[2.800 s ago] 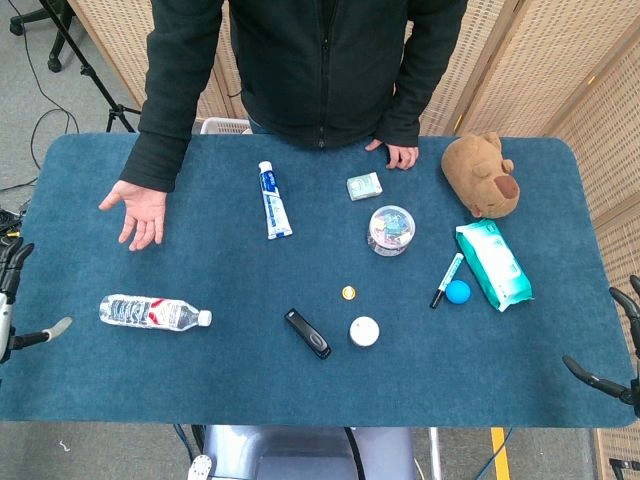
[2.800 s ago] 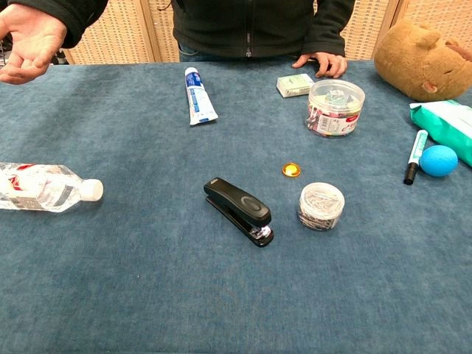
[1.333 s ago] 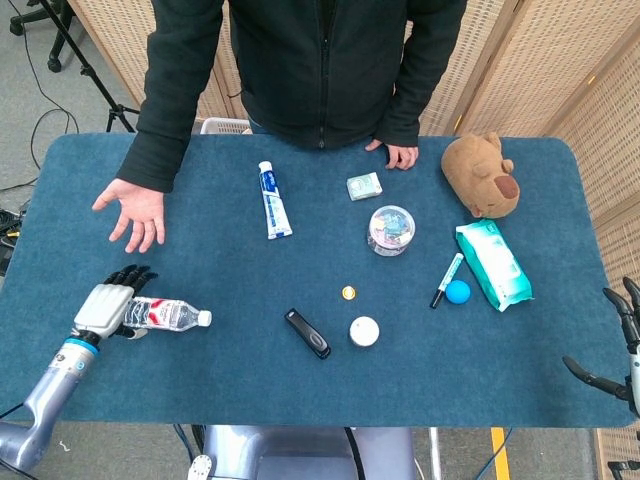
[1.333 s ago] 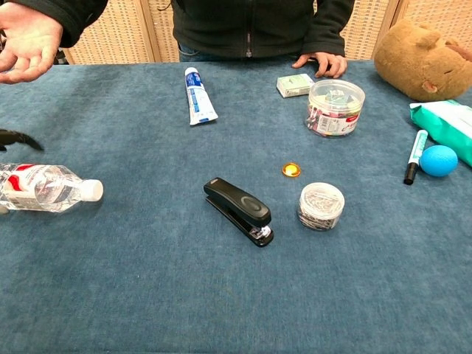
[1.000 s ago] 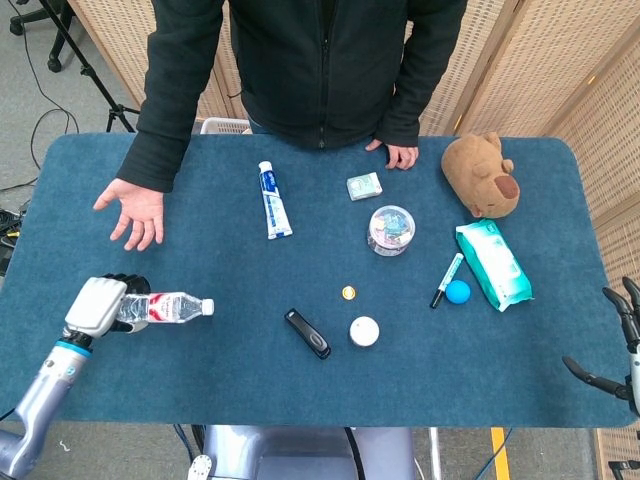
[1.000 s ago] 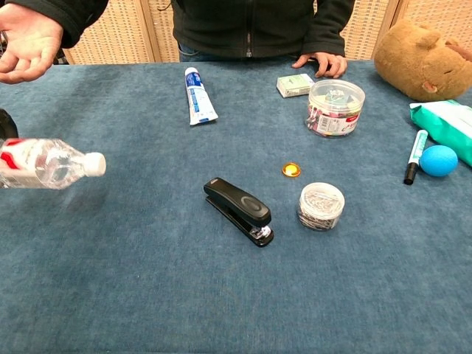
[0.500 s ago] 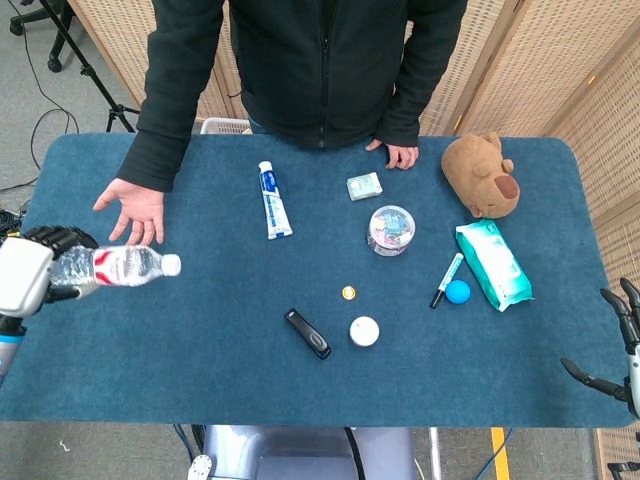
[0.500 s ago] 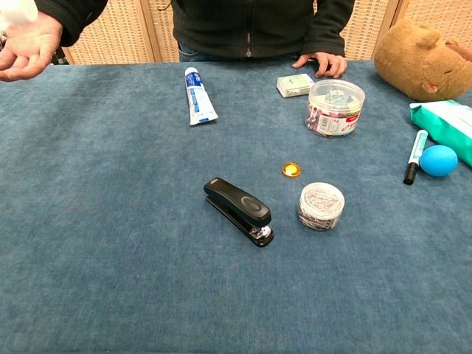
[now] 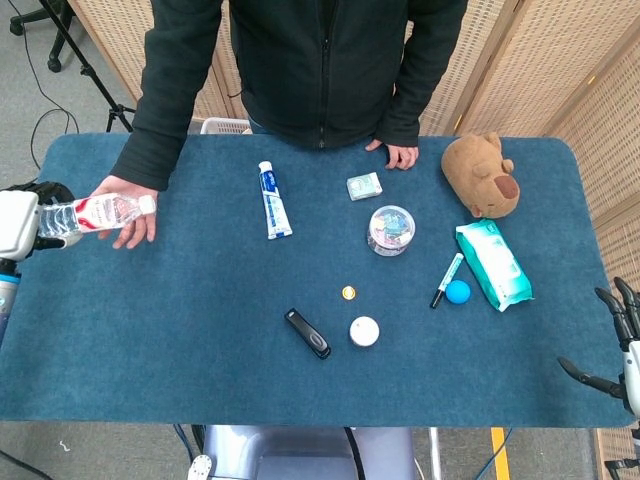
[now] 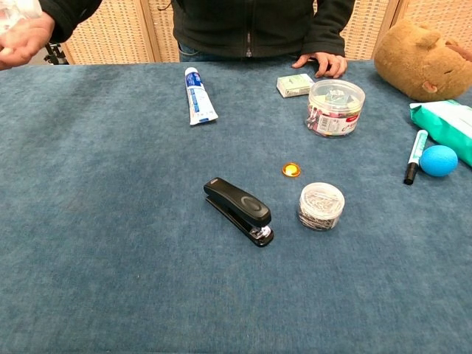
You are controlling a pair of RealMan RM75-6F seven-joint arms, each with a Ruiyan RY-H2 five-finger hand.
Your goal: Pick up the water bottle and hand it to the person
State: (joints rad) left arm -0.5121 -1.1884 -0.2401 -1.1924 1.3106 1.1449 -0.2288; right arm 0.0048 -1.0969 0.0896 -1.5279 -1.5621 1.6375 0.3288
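While the right hand (image 9: 620, 350) idles off the table's near right edge, fingers spread and holding nothing, the left hand (image 9: 22, 226) at far left grips the water bottle (image 9: 95, 212) by its base. Bottle lies roughly horizontal, cap end pointing right, over the person's open palm (image 9: 128, 205). Handover looks nearly done; left hand just needs to let go.

The left hand (image 9: 22, 224) sat at nine o'clock, fingers wrapped around the water bottle (image 9: 97, 211); the right hand (image 9: 622, 352) hung at four o'clock, fingers spread.
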